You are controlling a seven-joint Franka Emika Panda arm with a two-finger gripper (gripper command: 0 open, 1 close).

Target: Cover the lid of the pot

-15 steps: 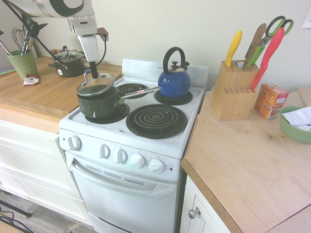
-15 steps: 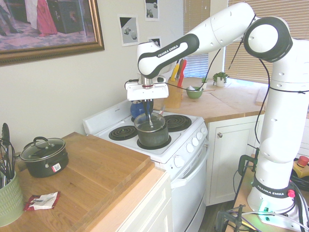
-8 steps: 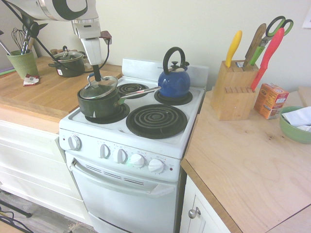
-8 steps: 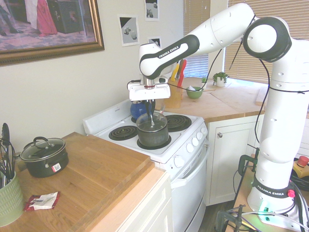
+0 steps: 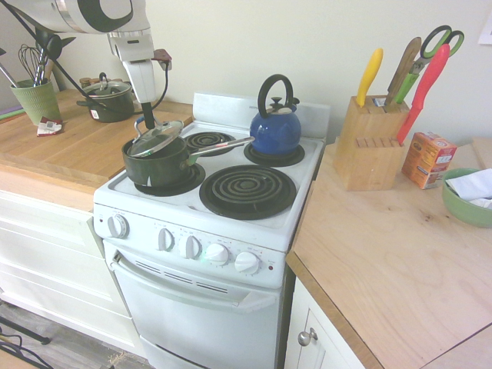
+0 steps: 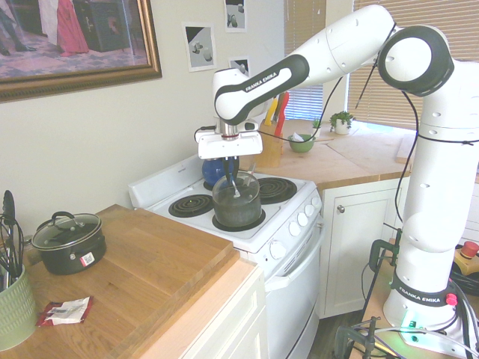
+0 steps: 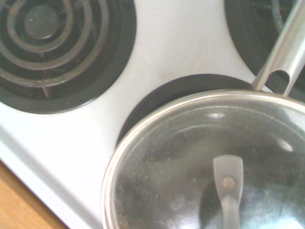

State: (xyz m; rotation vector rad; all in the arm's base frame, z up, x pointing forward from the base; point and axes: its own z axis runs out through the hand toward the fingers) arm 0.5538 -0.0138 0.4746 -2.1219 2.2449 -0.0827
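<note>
While my hand [image 5: 146, 123] is clamped on the loop handle of the glass lid [image 5: 156, 138], the lid hangs tilted directly below it, over the green saucepan [image 5: 157, 164]. I should level the lid, centre rim on rim, lower gently, then release.

On the stove [image 5: 231, 223], the pot [image 5: 157, 165] sits on the front-left burner [image 5: 188, 182], the lid [image 5: 156, 138] tilted on its rim. A kettle [image 5: 275, 127] stands behind to the right. The two-handled pot [image 5: 109, 98] rests on the counter [image 5: 61, 146] at left, the knife block [image 5: 369, 142] at right.
</note>
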